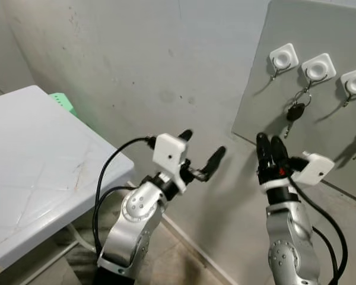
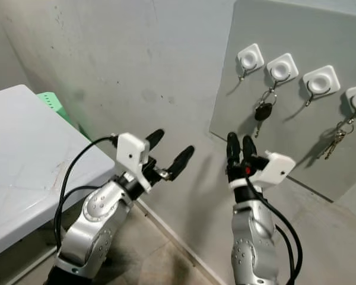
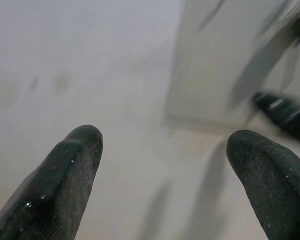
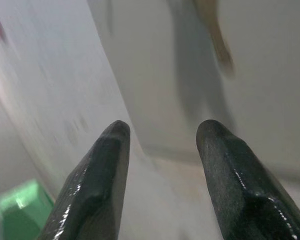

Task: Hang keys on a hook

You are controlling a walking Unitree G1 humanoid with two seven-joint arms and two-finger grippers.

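Nearest, the left gripper [image 1: 202, 151] is held up with its fingers spread wide and empty. The right gripper [image 1: 270, 148] is raised below the board [image 2: 296, 35], its fingers parted slightly, nothing between them. Farther back, a black-headed key [image 2: 262, 111] is seen hanging on the second hook [image 2: 282, 69]; more keys [image 2: 335, 139] hang rightward.

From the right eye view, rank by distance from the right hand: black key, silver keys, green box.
1. Black key, on the second hook, just above the right hand.
2. Silver keys, on the far-right hook.
3. Green box, far left behind the table.
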